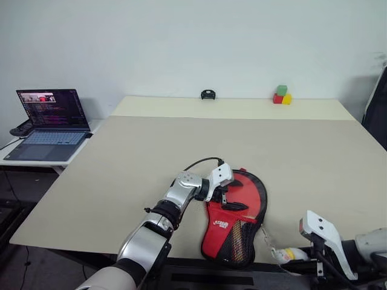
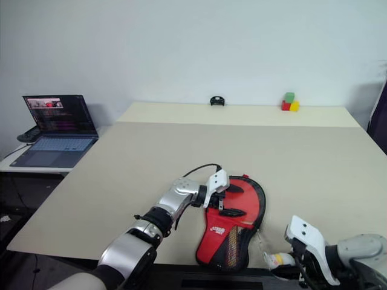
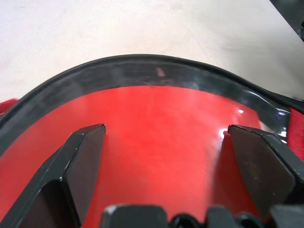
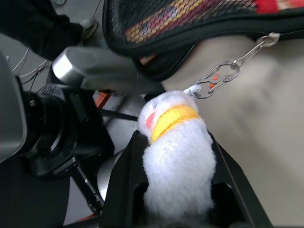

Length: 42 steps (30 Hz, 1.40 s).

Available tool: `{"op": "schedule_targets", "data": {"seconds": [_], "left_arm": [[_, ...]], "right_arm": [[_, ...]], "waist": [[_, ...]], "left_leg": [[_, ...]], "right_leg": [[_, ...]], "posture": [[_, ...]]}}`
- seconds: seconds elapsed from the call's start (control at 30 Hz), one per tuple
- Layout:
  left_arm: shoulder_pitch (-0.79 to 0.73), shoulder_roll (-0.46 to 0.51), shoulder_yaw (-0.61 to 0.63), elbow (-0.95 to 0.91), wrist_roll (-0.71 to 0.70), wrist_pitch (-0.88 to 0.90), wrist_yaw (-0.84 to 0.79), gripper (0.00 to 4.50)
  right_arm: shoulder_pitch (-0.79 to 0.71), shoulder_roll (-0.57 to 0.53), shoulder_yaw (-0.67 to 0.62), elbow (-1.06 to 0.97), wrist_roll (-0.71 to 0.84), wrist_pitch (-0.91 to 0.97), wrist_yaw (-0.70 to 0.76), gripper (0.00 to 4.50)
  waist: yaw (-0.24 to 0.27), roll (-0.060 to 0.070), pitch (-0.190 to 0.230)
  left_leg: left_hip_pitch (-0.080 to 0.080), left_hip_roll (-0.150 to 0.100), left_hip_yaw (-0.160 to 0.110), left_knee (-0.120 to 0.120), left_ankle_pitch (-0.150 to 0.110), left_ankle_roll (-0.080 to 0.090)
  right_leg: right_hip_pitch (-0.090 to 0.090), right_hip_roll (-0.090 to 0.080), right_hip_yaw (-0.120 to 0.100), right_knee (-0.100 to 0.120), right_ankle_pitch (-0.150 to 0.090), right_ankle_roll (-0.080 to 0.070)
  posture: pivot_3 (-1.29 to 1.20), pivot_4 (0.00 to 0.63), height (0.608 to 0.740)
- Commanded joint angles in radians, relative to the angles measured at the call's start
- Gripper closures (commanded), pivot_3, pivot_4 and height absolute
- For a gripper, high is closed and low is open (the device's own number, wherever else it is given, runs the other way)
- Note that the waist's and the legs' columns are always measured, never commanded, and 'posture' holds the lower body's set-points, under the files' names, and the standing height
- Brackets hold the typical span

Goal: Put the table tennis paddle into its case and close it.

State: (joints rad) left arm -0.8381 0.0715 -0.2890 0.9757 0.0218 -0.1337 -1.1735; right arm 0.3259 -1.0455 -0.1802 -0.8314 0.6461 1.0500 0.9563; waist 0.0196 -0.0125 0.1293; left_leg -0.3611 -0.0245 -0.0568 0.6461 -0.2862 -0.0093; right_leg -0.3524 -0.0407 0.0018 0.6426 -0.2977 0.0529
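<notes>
Beige surface [image 1: 151, 151]: you see the case [image 1: 237, 220] at its near edge, long axis front-to-back, narrow end overhanging toward you, open room beyond. Left end effector [image 1: 230, 196] spread wide over it. Right end effector [image 4: 171, 156] clamps a fluffy zipper charm [image 4: 178, 152].

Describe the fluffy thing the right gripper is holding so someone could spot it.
At the table's near edge, right of the red case, the right gripper is shut on a plush charm. White and fluffy with a yellow band, clipped by a metal carabiner to the case's zipper.
</notes>
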Motion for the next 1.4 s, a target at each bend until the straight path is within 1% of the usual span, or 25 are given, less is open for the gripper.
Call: {"op": "schedule_targets", "data": {"seconds": [0.03,0.17,0.37,0.4,0.47,0.53,0.6,0.63,0.7,0.77,0.83,0.87,0.97,1.07,1.2,1.27,1.33,1.37,1.4], "left_arm": [[0.086,0.027,-0.056,0.121,0.085,0.054,0.017,0.0],[0.087,0.02,-0.063,0.121,0.085,0.051,0.022,0.0],[0.086,0.012,-0.065,0.121,0.085,0.051,0.025,0.0],[0.086,0.011,-0.065,0.121,0.085,0.05,0.026,0.0],[0.085,0.009,-0.064,0.122,0.084,0.046,0.029,0.0],[0.086,0.007,-0.061,0.121,0.083,0.039,0.039,0.0],[0.086,0.001,-0.059,0.118,0.08,0.038,0.045,0.0],[0.087,-0.001,-0.058,0.116,0.078,0.038,0.047,0.0],[0.089,-0.005,-0.058,0.112,0.077,0.035,0.05,0.0],[0.09,-0.009,-0.057,0.111,0.075,0.032,0.057,0.0],[0.088,-0.013,-0.054,0.111,0.073,0.03,0.067,0.0],[0.087,-0.014,-0.053,0.111,0.072,0.029,0.07,0.0],[0.081,-0.019,-0.047,0.102,0.064,0.025,0.075,0.0],[0.077,-0.02,-0.039,0.083,0.054,0.022,0.071,0.0],[0.084,0.002,-0.016,-0.003,0.014,0.035,0.021,0.0],[0.094,0.012,-0.005,-0.052,-0.007,0.053,-0.005,0.0],[0.119,0.042,0.013,-0.179,-0.057,0.104,-0.062,0.0],[0.138,0.071,0.024,-0.279,-0.094,0.14,-0.103,0.0],[0.154,0.102,0.035,-0.376,-0.13,0.184,-0.132,0.0]], "right_arm": [[0.084,-0.013,0.066,-0.106,0.074,-0.004,0.04,3.83],[0.092,0.024,0.108,-0.132,0.103,0.004,-0.011,3.83],[0.063,0.072,0.145,-0.158,0.137,0.031,-0.106,3.83],[0.036,0.079,0.13,-0.146,0.146,0.043,-0.125,3.83],[-0.031,0.099,0.067,-0.108,0.225,0.089,-0.15,3.83],[-0.092,0.095,0.012,-0.067,0.299,0.134,-0.153,3.83],[-0.118,0.076,-0.011,-0.046,0.332,0.153,-0.149,3.11],[-0.12,0.062,-0.016,-0.048,0.347,0.157,-0.142,2.85],[-0.127,0.046,-0.018,-0.052,0.36,0.159,-0.15,2.23],[-0.136,0.023,-0.021,-0.056,0.359,0.151,-0.155,1.5],[-0.14,-0.005,-0.039,-0.059,0.371,0.141,-0.139,0.78],[-0.14,-0.018,-0.048,-0.06,0.377,0.137,-0.133,0.5],[-0.185,-0.053,-0.098,-0.033,0.409,0.118,-0.107,0.5],[-0.279,-0.057,-0.127,0.047,0.429,0.102,-0.11,0.5],[-0.452,-0.007,-0.059,0.253,0.333,0.059,-0.163,0.5],[-0.493,0.012,-0.025,0.299,0.295,0.036,-0.169,0.5],[-0.558,0.066,0.025,0.371,0.233,-0.003,-0.201,0.5],[-0.602,0.103,0.052,0.423,0.197,-0.029,-0.218,0.5],[-0.642,0.139,0.071,0.474,0.169,-0.052,-0.229,0.5]], "waist": [[0.005,-0.001,-0.001],[0.005,-0.003,-0.002],[0.006,-0.003,-0.003],[0.005,-0.003,-0.003],[0.004,-0.003,-0.003],[0.004,-0.003,-0.003],[0.005,-0.003,-0.003],[0.005,-0.003,-0.003],[0.005,-0.003,-0.003],[0.005,-0.003,-0.003],[0.005,-0.003,-0.003],[0.005,-0.003,-0.003],[0.004,-0.003,-0.002],[0.004,-0.004,-0.002],[0.003,-0.005,0.0],[0.003,-0.006,0.002],[0.003,-0.007,0.004],[-0.004,-0.004,0.006],[-0.018,-0.004,0.012]], "left_leg": [[0.0,0.0,0.0,0.0,-0.001,0.0],[0.001,0.0,-0.003,0.0,-0.002,0.0],[0.001,-0.001,-0.012,0.0,-0.003,-0.002],[0.001,-0.001,-0.012,0.0,-0.003,-0.002],[0.001,-0.002,-0.012,0.0,-0.004,-0.003],[0.003,-0.002,-0.012,0.0,-0.004,-0.003],[0.003,-0.002,-0.013,0.0,-0.004,-0.002],[0.003,-0.002,-0.013,0.0,-0.004,-0.002],[0.003,-0.002,-0.014,0.0,-0.004,-0.002],[0.002,-0.002,-0.014,0.0,-0.004,-0.002],[0.002,-0.002,-0.014,0.0,-0.004,-0.002],[0.003,-0.003,-0.013,0.001,-0.004,-0.002],[0.003,-0.003,-0.014,0.001,-0.004,-0.002],[0.002,-0.004,-0.014,0.001,-0.004,-0.002],[0.003,-0.005,-0.013,0.001,-0.003,-0.002],[0.001,-0.005,-0.014,0.0,-0.003,-0.002],[-0.004,-0.005,-0.014,0.0,-0.003,-0.002],[-0.004,-0.005,-0.014,-0.001,-0.003,-0.002],[-0.004,-0.004,-0.013,-0.001,-0.003,-0.002]], "right_leg": [[0.0,0.0,0.0,0.0,-0.001,-0.001],[0.002,-0.005,-0.005,0.0,-0.003,-0.003],[0.005,-0.006,-0.014,-0.001,-0.006,-0.005],[0.006,-0.006,-0.014,-0.001,-0.007,-0.005],[0.006,-0.006,-0.014,0.0,-0.007,-0.005],[0.008,-0.006,-0.014,0.0,-0.007,-0.005],[0.008,-0.007,-0.014,0.0,-0.007,-0.005],[0.008,-0.007,-0.015,-0.001,-0.007,-0.005],[0.009,-0.007,-0.015,-0.001,-0.007,-0.005],[0.009,-0.007,-0.015,0.0,-0.007,-0.005],[0.009,-0.007,-0.015,0.0,-0.007,-0.005],[0.009,-0.008,-0.015,0.0,-0.007,-0.005],[0.01,-0.009,-0.015,0.0,-0.007,-0.005],[0.01,-0.009,-0.016,-0.001,-0.007,-0.005],[0.009,-0.01,-0.015,-0.001,-0.007,-0.005],[0.006,-0.01,-0.015,0.0,-0.007,-0.005],[0.0,-0.01,-0.015,0.001,-0.005,-0.009],[-0.001,-0.01,-0.015,0.001,-0.005,-0.011],[-0.001,-0.01,-0.014,0.002,-0.006,-0.013]], "posture": [[0.0,0.15,0.74],[0.0,0.15,0.74],[0.0,0.15,0.74],[0.0,0.15,0.74],[0.0,0.15,0.74],[0.0,0.15,0.74],[0.0,0.15,0.74],[0.0,0.15,0.74],[0.0,0.15,0.74],[0.0,0.15,0.74],[0.0,0.15,0.74],[0.0,0.15,0.74],[0.0,0.15,0.74],[0.0,0.15,0.74],[0.0,0.15,0.74],[0.0,0.15,0.74],[0.0,0.15,0.74],[0.0,0.15,0.74],[0.0,0.15,0.74]]}}
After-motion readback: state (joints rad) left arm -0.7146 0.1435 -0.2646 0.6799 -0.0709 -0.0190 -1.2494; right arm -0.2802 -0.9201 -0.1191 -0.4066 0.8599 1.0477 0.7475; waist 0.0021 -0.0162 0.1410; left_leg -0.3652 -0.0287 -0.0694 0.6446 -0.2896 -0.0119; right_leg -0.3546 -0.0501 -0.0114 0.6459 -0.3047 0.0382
